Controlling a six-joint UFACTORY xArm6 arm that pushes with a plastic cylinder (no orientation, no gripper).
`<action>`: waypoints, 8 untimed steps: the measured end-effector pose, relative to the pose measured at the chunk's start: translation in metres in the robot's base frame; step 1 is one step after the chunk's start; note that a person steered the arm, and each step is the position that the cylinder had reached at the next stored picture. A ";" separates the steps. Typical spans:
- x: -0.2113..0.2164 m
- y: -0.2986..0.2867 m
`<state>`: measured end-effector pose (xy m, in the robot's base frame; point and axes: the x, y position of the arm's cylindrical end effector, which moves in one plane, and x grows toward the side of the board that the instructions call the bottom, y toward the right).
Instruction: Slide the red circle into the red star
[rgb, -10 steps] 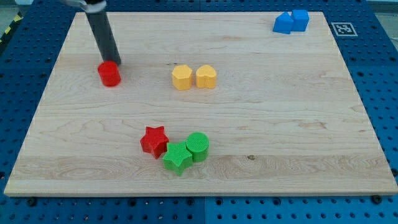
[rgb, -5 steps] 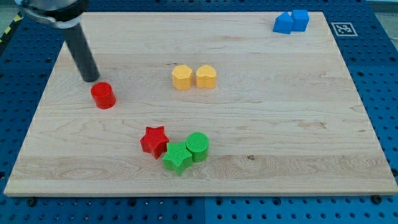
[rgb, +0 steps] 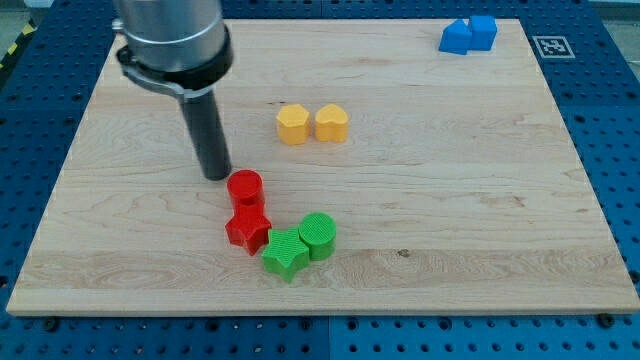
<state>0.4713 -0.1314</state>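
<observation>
The red circle (rgb: 245, 188) sits just above the red star (rgb: 247, 229) and touches its upper point. My tip (rgb: 217, 175) stands on the board just to the upper left of the red circle, very close to its side or touching it. The dark rod rises from there toward the view's top left.
A green star (rgb: 284, 253) and a green circle (rgb: 318, 235) lie against the red star's lower right. Two yellow blocks (rgb: 293, 125) (rgb: 331, 122) sit side by side above the middle. Two blue blocks (rgb: 467, 34) are at the top right corner of the wooden board (rgb: 450, 200).
The red circle has slid down and to the right, from the board's upper left to the red star. My tip has followed it down and to the right.
</observation>
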 end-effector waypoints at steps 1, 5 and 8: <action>0.011 -0.001; 0.015 0.076; 0.021 0.141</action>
<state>0.4926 0.0097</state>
